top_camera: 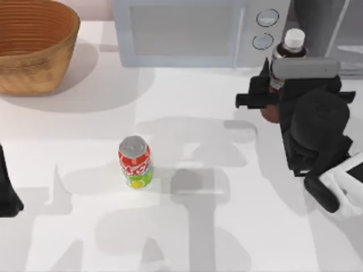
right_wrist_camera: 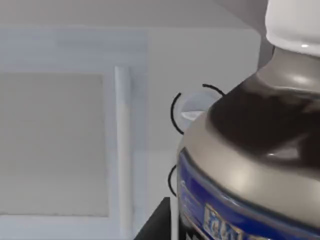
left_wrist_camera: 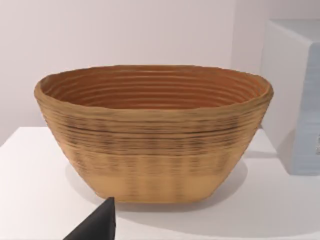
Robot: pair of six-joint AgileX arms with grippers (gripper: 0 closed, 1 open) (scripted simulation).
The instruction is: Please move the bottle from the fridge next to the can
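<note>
Right end effector [top_camera: 272, 93] grasping the glossy brown white-capped bottle [top_camera: 286, 54], well right of the cylindrical can [top_camera: 135, 162]

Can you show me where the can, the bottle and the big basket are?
can [top_camera: 135, 162], top view, red side.
bottle [top_camera: 294, 39], top view, white cap.
basket [left_wrist_camera: 150, 145], left wrist view, front wall.

One bottle [top_camera: 288, 52], one can [top_camera: 135, 162], one basket [top_camera: 34, 45], one microwave [top_camera: 181, 31]
</note>
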